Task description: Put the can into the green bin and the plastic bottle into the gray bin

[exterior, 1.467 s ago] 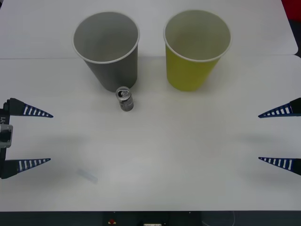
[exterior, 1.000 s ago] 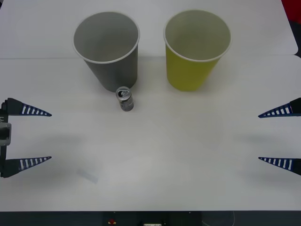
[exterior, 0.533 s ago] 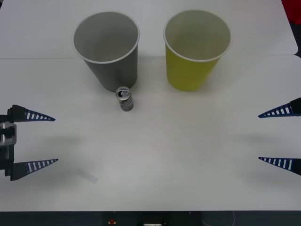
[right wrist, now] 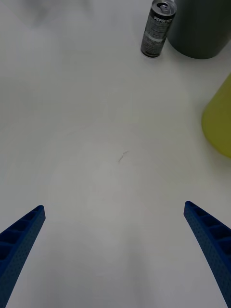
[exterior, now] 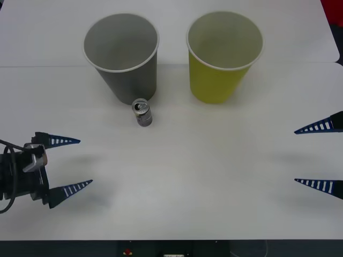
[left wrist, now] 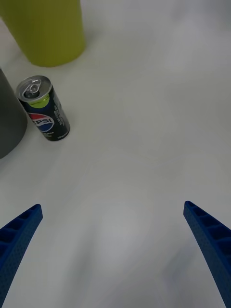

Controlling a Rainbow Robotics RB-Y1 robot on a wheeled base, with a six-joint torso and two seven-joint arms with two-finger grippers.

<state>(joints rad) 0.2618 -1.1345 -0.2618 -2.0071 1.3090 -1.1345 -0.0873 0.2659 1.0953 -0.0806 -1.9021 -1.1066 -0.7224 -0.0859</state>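
The can [exterior: 142,112] stands upright just in front of the gray bin [exterior: 128,77], which has the green bin [exterior: 217,80] to its right. My left gripper [exterior: 86,161] hangs open over the table's front left, well short of the can, with nothing between its fingers. Its wrist view shows the can [left wrist: 44,115] beside the gray bin [left wrist: 8,126] and the green bin [left wrist: 45,29]. A faint shadow lies just right of the left gripper's nearer finger. My right gripper [exterior: 295,156] waits open at the right edge; its wrist view shows the can [right wrist: 158,28].
A white table [exterior: 214,176] carries everything, with a seam [exterior: 43,66] running across behind the bins and its front edge close below the left gripper. Open room lies between the two grippers.
My left gripper has moved right and slightly toward the table's front, coming farther into view with its wrist showing. The right gripper, can and bins have not moved.
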